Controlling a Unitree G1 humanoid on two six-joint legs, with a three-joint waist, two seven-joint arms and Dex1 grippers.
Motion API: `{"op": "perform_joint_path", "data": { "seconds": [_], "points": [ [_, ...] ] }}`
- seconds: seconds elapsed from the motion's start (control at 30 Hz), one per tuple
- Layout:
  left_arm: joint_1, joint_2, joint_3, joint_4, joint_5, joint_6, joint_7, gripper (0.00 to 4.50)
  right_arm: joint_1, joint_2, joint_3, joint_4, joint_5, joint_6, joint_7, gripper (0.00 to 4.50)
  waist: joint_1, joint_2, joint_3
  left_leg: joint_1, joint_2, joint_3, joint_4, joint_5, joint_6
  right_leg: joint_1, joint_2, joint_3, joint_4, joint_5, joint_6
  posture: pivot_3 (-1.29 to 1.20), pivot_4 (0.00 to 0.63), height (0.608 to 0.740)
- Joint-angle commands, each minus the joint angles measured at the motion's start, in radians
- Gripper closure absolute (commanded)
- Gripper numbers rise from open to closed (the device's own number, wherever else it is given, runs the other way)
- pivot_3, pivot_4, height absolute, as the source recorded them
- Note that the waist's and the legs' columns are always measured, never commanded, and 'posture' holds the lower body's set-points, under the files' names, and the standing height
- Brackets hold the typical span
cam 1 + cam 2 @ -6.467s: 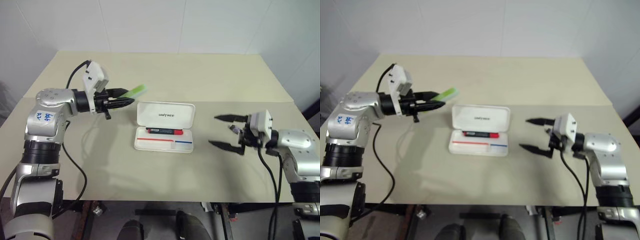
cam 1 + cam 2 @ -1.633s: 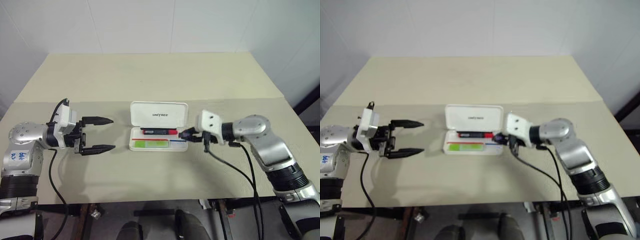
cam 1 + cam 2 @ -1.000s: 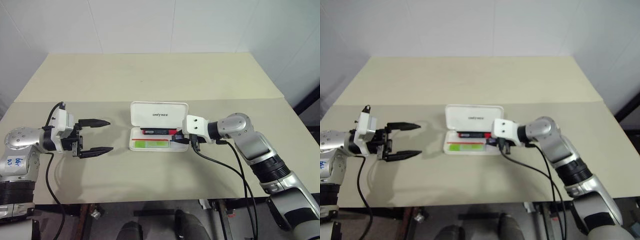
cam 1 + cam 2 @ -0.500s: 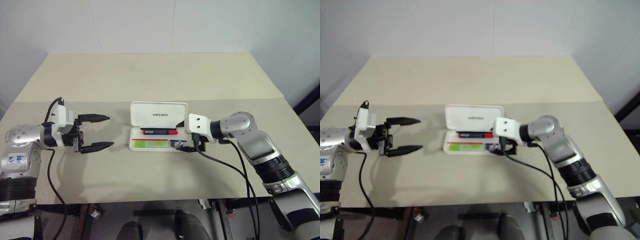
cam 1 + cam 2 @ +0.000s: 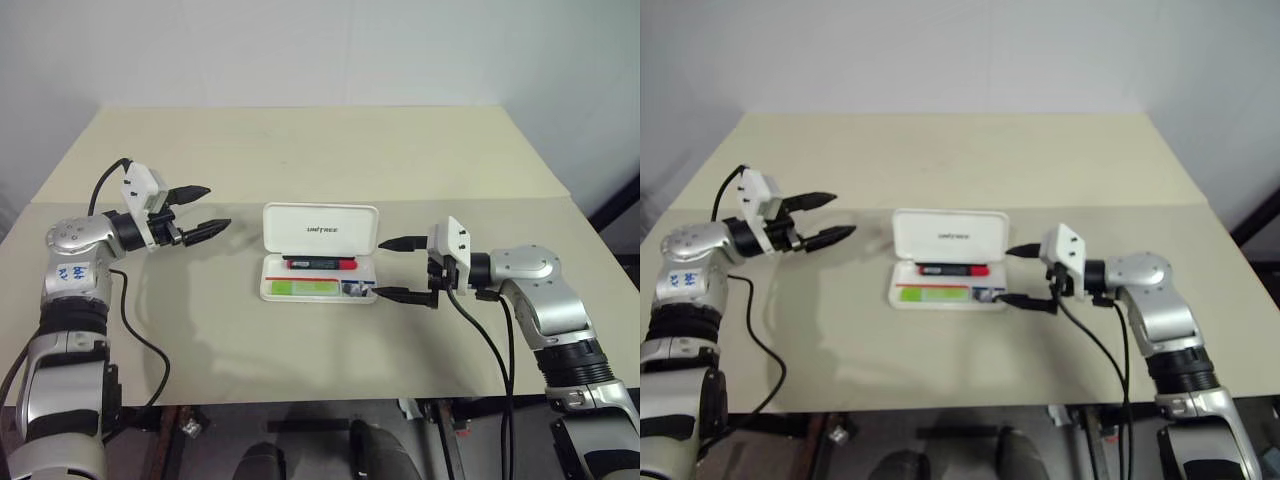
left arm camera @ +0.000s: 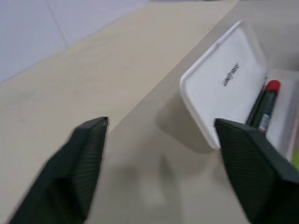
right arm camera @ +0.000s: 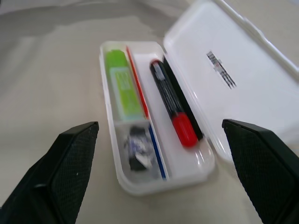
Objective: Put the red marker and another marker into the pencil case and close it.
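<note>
The white pencil case (image 5: 266, 291) lies open mid-table, its lid (image 5: 320, 230) tilted back. The red marker (image 5: 318, 263) lies in the tray's far compartment, also seen as red marker (image 7: 173, 107). The light-green marker (image 5: 300, 288) rests in the near compartment, green marker (image 7: 122, 86). My left gripper (image 5: 212, 208) hovers open to the left of the lid, pointing at it, nothing between its fingers. My right gripper (image 5: 380, 268) stands open just off the case's right end, empty.
A small dark and white object (image 7: 138, 151) sits in the case's right-hand near compartment beside the blue line. The beige table (image 5: 320, 150) stretches wide behind the case, with a seam running across at the lid's height.
My right gripper has opened and drawn back to the right, out of the case. My left gripper has moved away from me and toward the lid, its jaws a little narrower.
</note>
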Motion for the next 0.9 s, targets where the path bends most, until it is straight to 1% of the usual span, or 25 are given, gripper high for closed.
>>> {"op": "perform_joint_path", "data": {
  "seconds": [0.03, 0.07, 0.13, 0.27, 0.3, 0.47, 0.77, 0.9],
  "points": [
    [-0.079, -0.010, -0.009, 0.126, 0.042, -0.081, 0.013, 1.92, 0.006, -0.022, -0.053, 0.000, 0.023, 0.015, -0.030, 0.00, -0.002, 0.000, 0.000, 0.000, 0.000, 0.000, 0.000, 0.000, 0.000, 0.000, 0.000, 0.000, 0.000, 0.000, 0.000, 0.00, 0.150, 0.740],
    [-0.094, -0.014, -0.009, 0.154, 0.048, -0.098, 0.014, 2.33, 0.009, -0.022, -0.057, 0.000, 0.026, 0.014, -0.031, 0.00, -0.002, 0.000, 0.000, 0.000, 0.000, 0.000, 0.000, 0.000, 0.000, 0.000, 0.000, 0.000, 0.000, 0.000, 0.000, 0.00, 0.150, 0.740],
    [-0.134, -0.023, -0.023, 0.232, 0.081, -0.126, 0.044, 2.89, 0.021, -0.027, -0.071, -0.003, 0.047, 0.028, -0.021, 0.00, -0.001, 0.000, 0.000, 0.000, 0.000, 0.001, 0.000, 0.000, 0.000, 0.000, 0.000, 0.000, -0.001, 0.000, 0.000, 0.00, 0.150, 0.740],
    [-0.195, -0.043, -0.044, 0.351, 0.141, -0.168, 0.112, 4.28, 0.037, -0.024, -0.103, 0.002, 0.080, 0.027, -0.032, 0.00, 0.002, 0.000, 0.000, 0.000, 0.000, 0.000, 0.000, 0.000, 0.000, 0.000, 0.000, 0.000, -0.001, 0.000, 0.001, 0.00, 0.150, 0.740],
    [-0.208, -0.049, -0.048, 0.374, 0.155, -0.170, 0.133, 4.46, 0.042, -0.024, -0.106, -0.001, 0.078, 0.024, -0.042, 0.00, 0.002, 0.000, 0.000, 0.000, 0.000, 0.001, 0.000, 0.000, 0.000, 0.000, 0.000, 0.000, -0.001, 0.001, 0.001, 0.00, 0.150, 0.740],
    [-0.254, -0.082, -0.063, 0.441, 0.215, -0.179, 0.198, 4.46, 0.058, -0.019, -0.116, -0.020, 0.082, 0.021, -0.078, 0.00, 0.002, 0.000, 0.000, 0.000, 0.000, 0.001, 0.000, 0.000, 0.000, 0.000, 0.000, 0.000, -0.001, 0.001, 0.001, 0.00, 0.150, 0.740],
    [-0.315, -0.151, -0.076, 0.482, 0.276, -0.168, 0.222, 4.46, 0.102, -0.055, -0.137, -0.068, 0.087, 0.046, -0.103, 0.00, 0.002, -0.001, 0.000, -0.001, 0.000, 0.001, 0.000, 0.000, 0.000, 0.000, 0.000, 0.000, -0.001, 0.001, 0.002, 0.00, 0.150, 0.740],
    [-0.332, -0.187, -0.078, 0.487, 0.287, -0.172, 0.153, 4.46, 0.123, -0.070, -0.153, -0.093, 0.099, 0.060, -0.113, 0.00, 0.002, -0.001, 0.001, -0.001, 0.000, 0.001, 0.000, 0.000, 0.000, 0.000, 0.000, 0.000, -0.001, 0.001, 0.002, 0.00, 0.150, 0.740]
  ]
}}
